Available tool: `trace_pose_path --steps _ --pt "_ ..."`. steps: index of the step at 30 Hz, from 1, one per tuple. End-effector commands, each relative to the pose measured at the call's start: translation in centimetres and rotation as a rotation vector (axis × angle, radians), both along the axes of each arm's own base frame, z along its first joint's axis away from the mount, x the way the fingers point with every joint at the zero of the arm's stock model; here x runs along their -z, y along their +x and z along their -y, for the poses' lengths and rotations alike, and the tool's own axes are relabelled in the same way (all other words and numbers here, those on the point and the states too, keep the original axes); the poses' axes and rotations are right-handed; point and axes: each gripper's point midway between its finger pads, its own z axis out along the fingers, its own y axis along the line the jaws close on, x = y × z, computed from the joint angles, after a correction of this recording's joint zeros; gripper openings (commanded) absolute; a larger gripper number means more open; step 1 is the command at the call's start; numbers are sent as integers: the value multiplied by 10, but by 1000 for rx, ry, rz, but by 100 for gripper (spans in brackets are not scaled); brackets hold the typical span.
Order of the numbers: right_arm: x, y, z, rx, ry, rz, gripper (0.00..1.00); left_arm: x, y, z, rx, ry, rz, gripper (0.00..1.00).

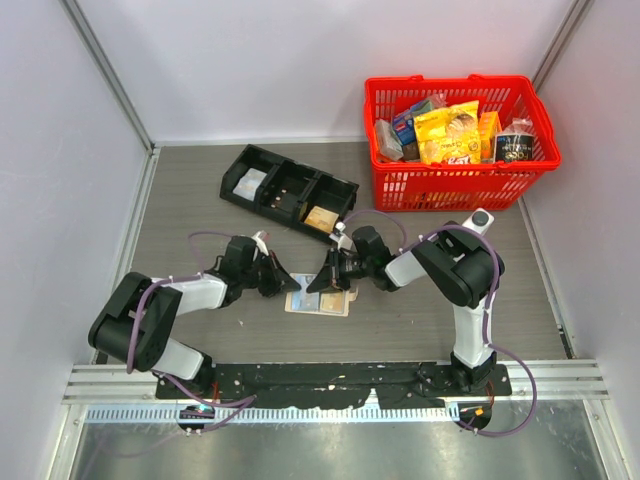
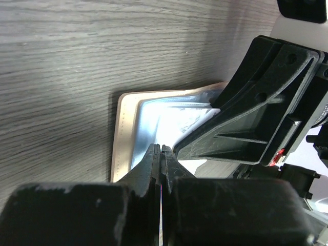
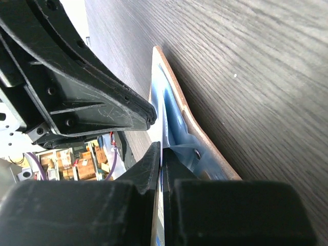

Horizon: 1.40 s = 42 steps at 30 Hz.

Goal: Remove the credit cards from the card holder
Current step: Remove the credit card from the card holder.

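Item: card holder [image 1: 335, 305], tan, lying open and flat on the table [image 1: 200, 200], at 6 o'clock from the black tray [image 1: 285, 190] and 8 o'clock from the red basket [image 1: 455, 130]. Contents: credit cards, a tan one distinguishable from the pale-blue lining. Left gripper [image 1: 288, 284] at its 9 o'clock edge and right gripper [image 1: 330, 282] at 12 o'clock each have their jaws pressed together on a thin raised edge of the inner face. Whether a card lies inside either pinch cannot be told. Handling, judged: holder light, limp, prone to lifting with the card. Cards stiff, slick, thin. Pin the leather rim and pinch the card's exposed short edge.
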Motion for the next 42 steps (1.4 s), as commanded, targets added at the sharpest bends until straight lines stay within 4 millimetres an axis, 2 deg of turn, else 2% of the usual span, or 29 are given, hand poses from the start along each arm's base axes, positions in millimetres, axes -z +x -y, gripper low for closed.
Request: trace_pose_path --steps 1,6,15,23,25,35,42 --pt "-3 5 -8 -16 4 46 6 -11 6 3 25 39 57 0" --pt "-2 5 -8 -17 0 43 6 -12 7 5 44 74 63 0" --pt "-3 4 -8 -18 -3 44 7 15 -1 -9 28 219 -10 0" --pt "-11 5 -5 -7 -12 58 24 48 -18 -40 39 536 -116 0" --pt "-14 5 -3 -2 -15 64 24 51 -21 -47 36 594 -124 0" --pt "-18 6 12 31 -23 67 19 49 -21 -54 17 627 -117 0" --pt "-18 7 20 47 -25 61 9 49 -20 -53 8 620 -118 0"
